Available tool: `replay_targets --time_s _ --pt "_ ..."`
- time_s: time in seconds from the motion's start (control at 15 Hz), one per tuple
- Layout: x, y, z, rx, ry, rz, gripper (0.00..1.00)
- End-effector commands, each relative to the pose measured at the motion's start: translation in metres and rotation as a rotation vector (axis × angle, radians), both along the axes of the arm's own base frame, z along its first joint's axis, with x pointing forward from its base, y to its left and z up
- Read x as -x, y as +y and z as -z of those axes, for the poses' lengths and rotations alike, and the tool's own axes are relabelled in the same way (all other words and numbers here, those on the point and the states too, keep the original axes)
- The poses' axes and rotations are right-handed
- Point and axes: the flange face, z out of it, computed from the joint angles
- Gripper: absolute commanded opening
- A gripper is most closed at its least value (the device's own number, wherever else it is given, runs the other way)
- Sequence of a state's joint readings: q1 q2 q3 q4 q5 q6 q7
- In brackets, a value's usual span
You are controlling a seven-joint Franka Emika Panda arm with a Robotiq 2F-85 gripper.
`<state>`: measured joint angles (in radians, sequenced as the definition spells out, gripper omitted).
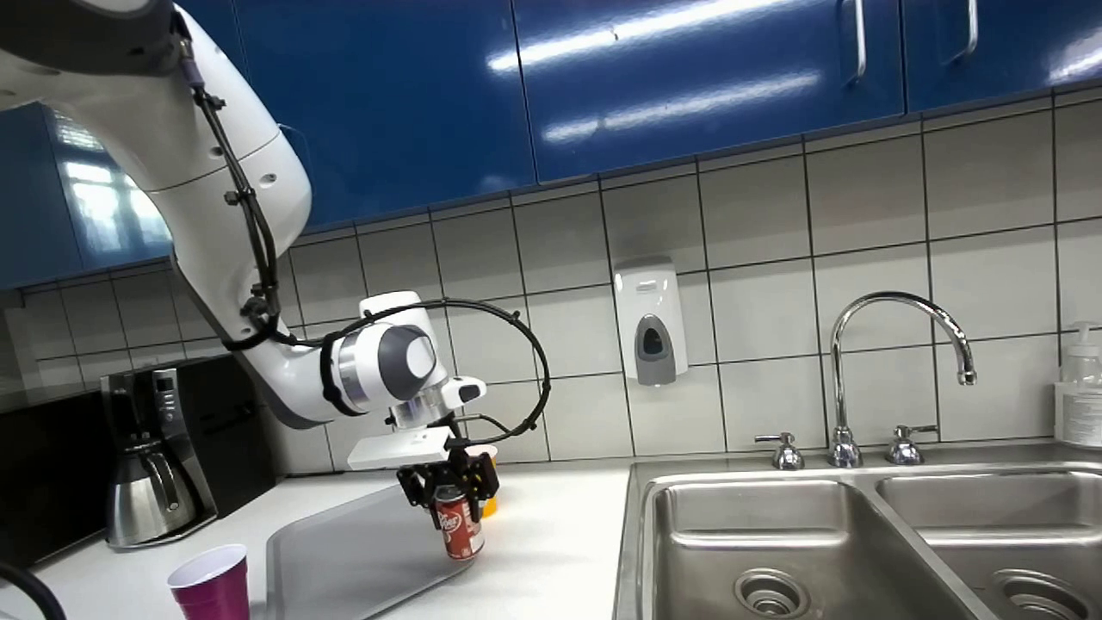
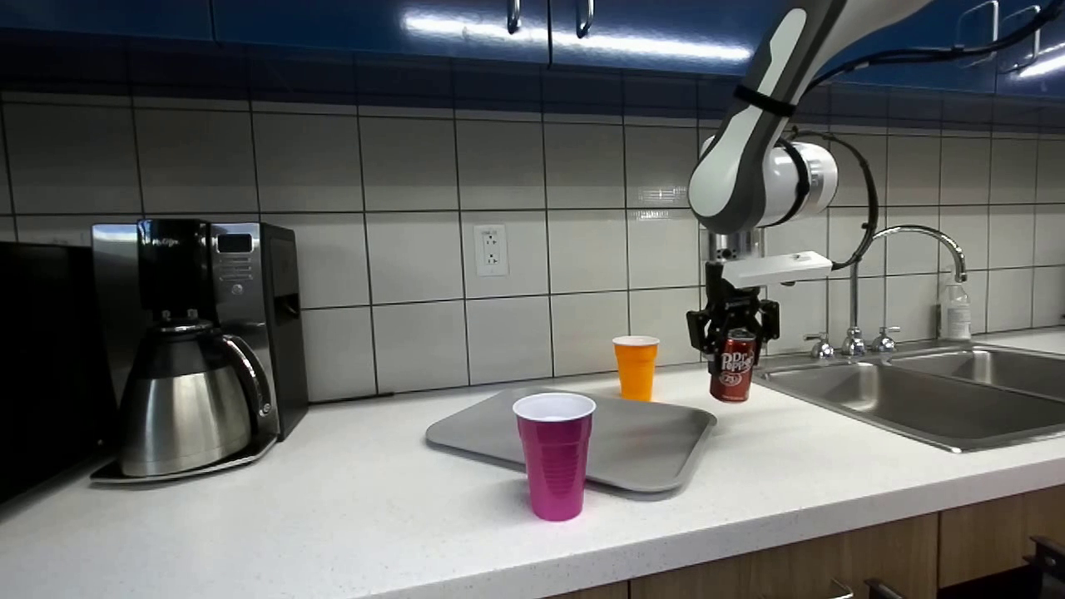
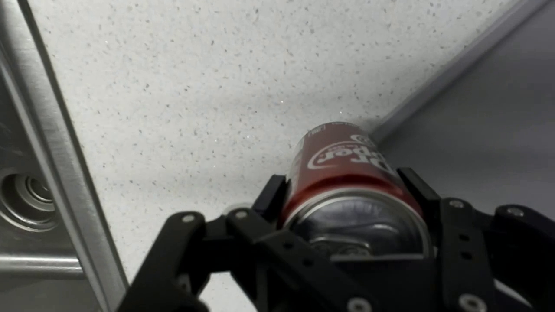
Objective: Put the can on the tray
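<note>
Tool [image 2: 735, 354]: clasped the red can [image 2: 732, 379].
Tray [image 2: 645, 449]: lay on the worktop [image 2: 333, 507].
Purple cup [image 2: 556, 466]: stood before the tray.

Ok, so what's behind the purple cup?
In an exterior view, the grey tray shows behind the purple cup. The cup covers part of the tray's near edge, so that bit can't be seen from there.

Rounded white-and-grey arm [image 1: 215, 226], looping black cable [image 1: 545, 379], black jointed gripper [image 3: 347, 190], silvery screws [image 3: 359, 305]

kitchen: steel sink [image 1: 826, 564], coffee maker [image 2: 237, 304], blue wall cabinets [image 1: 654, 71].
</note>
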<state>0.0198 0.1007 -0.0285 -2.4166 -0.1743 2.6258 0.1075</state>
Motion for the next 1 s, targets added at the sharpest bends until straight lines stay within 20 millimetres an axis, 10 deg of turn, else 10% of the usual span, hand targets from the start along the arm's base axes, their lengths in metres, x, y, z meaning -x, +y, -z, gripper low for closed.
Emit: replay_targets --time_s 0.0,0.93 --pt "-0.011 0.023 -0.021 -0.023 -0.026 -0.041 0.42" --pt "-0.046 0.115 -0.012 -0.022 -0.018 -0.213 0.42"
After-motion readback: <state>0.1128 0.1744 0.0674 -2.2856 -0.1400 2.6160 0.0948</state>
